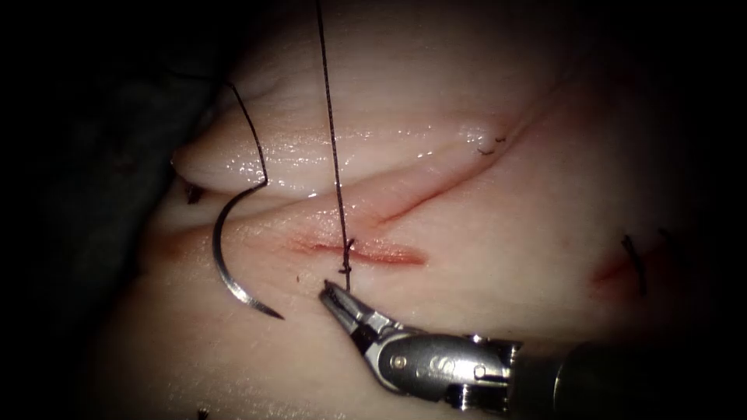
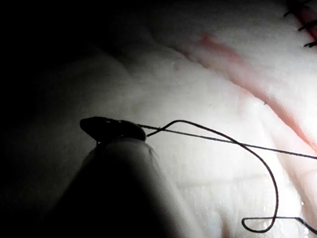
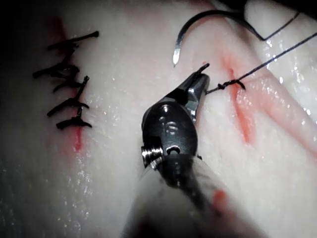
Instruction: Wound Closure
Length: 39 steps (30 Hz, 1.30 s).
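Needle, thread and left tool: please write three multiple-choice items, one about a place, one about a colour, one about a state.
1. Where is the needle?
A. In the right tool's jaws
B. Lying free on the tissue, left of the cut
C. Buried in the cut

2. What colour is the thread?
A. White
B. Dark
C. Yellow

3. How are the left tool's jaws?
A. Shut on the thread
B. Shut on the needle
C. Open and holding nothing

Key:
1 B: the needle rests on the tissue left of the cut, in no jaws.
2 B: the thread looks almost black.
3 A: the left tool pinches a taut strand; the right tool seems to hold a short thread end.
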Motion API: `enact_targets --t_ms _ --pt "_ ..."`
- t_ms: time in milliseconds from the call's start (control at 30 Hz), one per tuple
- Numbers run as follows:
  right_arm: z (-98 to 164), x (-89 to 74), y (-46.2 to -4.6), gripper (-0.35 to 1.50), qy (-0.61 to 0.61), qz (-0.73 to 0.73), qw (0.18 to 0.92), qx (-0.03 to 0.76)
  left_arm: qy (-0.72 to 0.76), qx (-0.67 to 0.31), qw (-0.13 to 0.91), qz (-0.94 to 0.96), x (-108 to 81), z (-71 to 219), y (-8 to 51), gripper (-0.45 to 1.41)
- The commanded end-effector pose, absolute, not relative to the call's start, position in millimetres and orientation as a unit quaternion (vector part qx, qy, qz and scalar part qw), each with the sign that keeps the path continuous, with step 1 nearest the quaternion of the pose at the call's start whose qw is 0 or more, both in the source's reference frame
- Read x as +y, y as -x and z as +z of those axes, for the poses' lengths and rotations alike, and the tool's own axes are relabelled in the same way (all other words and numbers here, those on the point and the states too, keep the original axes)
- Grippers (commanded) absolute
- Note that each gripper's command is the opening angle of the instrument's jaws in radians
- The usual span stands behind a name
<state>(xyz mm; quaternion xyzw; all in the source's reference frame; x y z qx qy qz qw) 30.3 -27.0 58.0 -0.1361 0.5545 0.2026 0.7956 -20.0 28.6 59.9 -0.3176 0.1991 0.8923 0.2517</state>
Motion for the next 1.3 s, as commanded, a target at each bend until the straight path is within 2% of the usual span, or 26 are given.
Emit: enact_targets --t_ms 33,833,1067,1100,1133,1200,1233,1300 --pt "58.6 -28.0 -30.9 -0.35 0.133 0.2 0.798 0.553 0.318 0.199 0.249 0.893 29.1 60.5 20.6 -0.45" --pt "58.9 -30.6 -30.6 -0.35 0.125 0.184 0.809 0.545 0.324 0.206 0.25 0.889 32.0 61.3 20.9 -0.45" --pt "58.2 -29.3 -30.6 -0.35 0.117 0.223 0.79 0.558 0.325 0.21 0.251 0.887 29.6 60.5 21.2 -0.45" --pt "58.0 -29.1 -30.6 -0.25 0.111 0.234 0.787 0.56 0.326 0.209 0.25 0.887 29.0 60.2 21.2 -0.45" --pt "57.9 -28.9 -30.6 0.2 0.107 0.243 0.783 0.562 0.327 0.209 0.25 0.887 28.5 60.0 21.3 -0.45" --pt "57.4 -28.4 -30.6 0.71 0.098 0.258 0.776 0.566 0.333 0.207 0.248 0.886 27.3 59.4 21.3 -0.45" --pt "56.8 -27.9 -30.4 1.09 0.092 0.271 0.769 0.571 0.336 0.207 0.244 0.886 26.0 58.8 21.3 -0.45" --pt "55.5 -27.1 -30.0 1.33 0.085 0.291 0.755 0.581 0.345 0.204 0.242 0.884 23.6 57.5 21.2 -0.45"
